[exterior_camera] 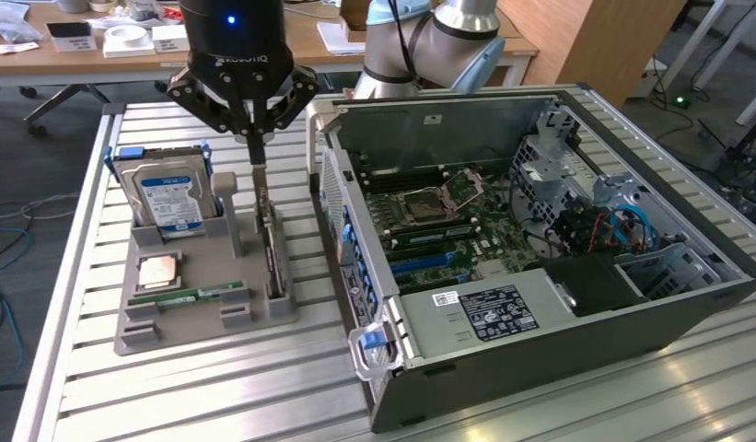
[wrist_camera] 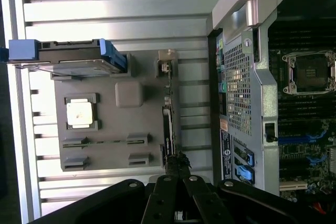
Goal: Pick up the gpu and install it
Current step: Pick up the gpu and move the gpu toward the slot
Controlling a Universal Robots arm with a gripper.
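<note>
The gpu, a thin dark card with a silver end bracket, stands on edge in a slot of the grey parts holder on the slatted table. My gripper hangs straight above it, with its fingers shut together and empty. In the wrist view the gpu shows edge-on, and the gripper is near its end farthest from the bracket. The card has not risen from its slot.
The holder also carries a blue-labelled hard drive, a CPU and a green RAM stick. An open computer case lies at the exterior view's right, its motherboard exposed. Desks and cables stand behind the table.
</note>
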